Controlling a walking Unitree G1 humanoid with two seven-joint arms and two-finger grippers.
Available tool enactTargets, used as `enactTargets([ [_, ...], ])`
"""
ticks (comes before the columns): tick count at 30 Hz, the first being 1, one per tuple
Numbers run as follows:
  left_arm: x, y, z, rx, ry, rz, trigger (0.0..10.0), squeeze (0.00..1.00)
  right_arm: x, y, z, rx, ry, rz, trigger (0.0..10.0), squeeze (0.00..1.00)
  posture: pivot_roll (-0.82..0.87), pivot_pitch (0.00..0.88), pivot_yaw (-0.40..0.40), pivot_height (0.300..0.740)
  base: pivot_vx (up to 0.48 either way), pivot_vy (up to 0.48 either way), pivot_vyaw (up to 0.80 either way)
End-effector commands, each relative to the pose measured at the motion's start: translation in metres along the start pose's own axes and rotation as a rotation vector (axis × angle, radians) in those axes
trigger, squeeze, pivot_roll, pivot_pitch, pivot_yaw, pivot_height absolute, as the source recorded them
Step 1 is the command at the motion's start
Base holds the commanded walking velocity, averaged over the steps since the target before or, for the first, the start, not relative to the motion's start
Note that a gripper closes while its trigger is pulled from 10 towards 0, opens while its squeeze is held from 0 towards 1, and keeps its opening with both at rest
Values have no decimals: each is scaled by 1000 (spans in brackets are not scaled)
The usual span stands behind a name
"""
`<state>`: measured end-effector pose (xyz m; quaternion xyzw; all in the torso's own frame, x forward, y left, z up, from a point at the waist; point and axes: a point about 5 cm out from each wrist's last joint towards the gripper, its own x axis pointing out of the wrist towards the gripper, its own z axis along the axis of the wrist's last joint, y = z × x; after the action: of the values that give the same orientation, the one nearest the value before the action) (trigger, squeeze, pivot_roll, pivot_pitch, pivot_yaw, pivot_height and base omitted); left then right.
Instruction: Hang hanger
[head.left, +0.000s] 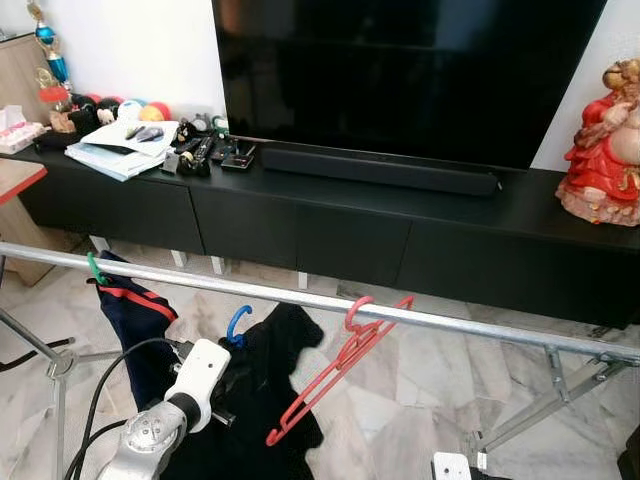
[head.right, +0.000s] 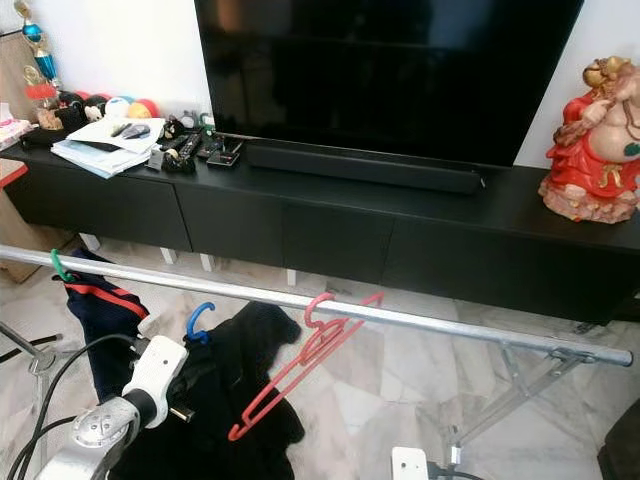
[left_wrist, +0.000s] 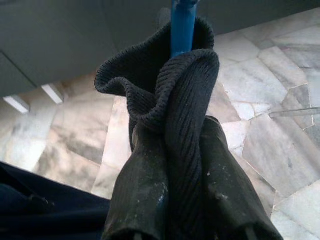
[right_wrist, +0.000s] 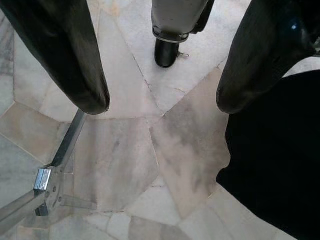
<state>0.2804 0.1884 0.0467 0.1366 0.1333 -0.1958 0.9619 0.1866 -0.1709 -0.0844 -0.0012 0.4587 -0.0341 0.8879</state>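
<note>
A metal rail (head.left: 450, 322) crosses the view. An empty red hanger (head.left: 335, 370) hangs from it, tilted. At the left end, a green hook (head.left: 95, 268) carries a navy garment (head.left: 135, 315). Just below the rail is the hook of a blue hanger (head.left: 238, 325), which carries a black garment (head.left: 270, 390). My left arm (head.left: 195, 378) reaches up to that garment. My left gripper (left_wrist: 175, 135) is shut on its ribbed collar (left_wrist: 170, 95), and the blue hanger neck (left_wrist: 182, 25) rises from the collar. My right gripper (right_wrist: 162, 102) hangs open over the floor.
A long black TV cabinet (head.left: 350, 230) with a large TV (head.left: 400, 70) stands behind the rail. A red figurine (head.left: 605, 150) sits on its right end, papers and small items (head.left: 130, 145) on its left. Rack legs (head.left: 540, 405) spread over the marble floor (head.left: 420, 410).
</note>
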Motion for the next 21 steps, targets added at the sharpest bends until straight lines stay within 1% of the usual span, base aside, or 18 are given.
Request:
enactTargets([
  [1, 4, 5, 20, 60, -75, -10, 10000, 0, 0, -1, -1, -6, 3, -1, 10000, 0, 125, 0, -8, 740, 0, 0, 0],
  [2, 6, 8, 27, 61, -102, 7, 10000, 0, 0, -1, -1, -6, 3, -2, 10000, 0, 121, 0, -9, 740, 0, 0, 0],
  [7, 9, 14, 35, 67, -128, 34, 10000, 0, 0, -1, -1, -8, 3, -2, 10000, 0, 123, 0, -11, 740, 0, 0, 0],
  [9, 11, 19, 38, 53, -135, 62, 10000, 0, 0, -1, -1, -9, 3, -1, 10000, 0, 123, 0, -11, 740, 0, 0, 0],
  [11, 14, 21, 40, 55, -127, 75, 10000, 0, 0, 0, -1, -9, 4, 0, 10000, 0, 123, 0, -11, 740, 0, 0, 0],
  [13, 20, 22, 39, 85, -96, 87, 10000, 0, 0, 0, -1, -15, 6, 2, 10000, 0, 128, 0, -14, 740, 0, 0, 0],
  [15, 26, 27, 41, 68, -72, 127, 10000, 0, 0, 0, -1, -16, 7, 4, 10000, 0, 123, 0, -14, 740, 0, 0, 0],
  [17, 31, 28, 43, 65, -67, 134, 10000, 0, 0, 0, -2, -16, 10, 4, 10000, 0, 120, 0, -13, 740, 0, 0, 0],
  [19, 33, 28, 44, 68, -63, 138, 10000, 0, 0, -1, -2, -16, 11, 4, 10000, 0, 120, 0, -13, 740, 0, 0, 0],
  [21, 40, 31, 49, 64, -54, 155, 10000, 0, 0, -2, -3, -14, 15, 1, 10000, 0, 118, 0, -13, 740, 0, 0, 0],
])
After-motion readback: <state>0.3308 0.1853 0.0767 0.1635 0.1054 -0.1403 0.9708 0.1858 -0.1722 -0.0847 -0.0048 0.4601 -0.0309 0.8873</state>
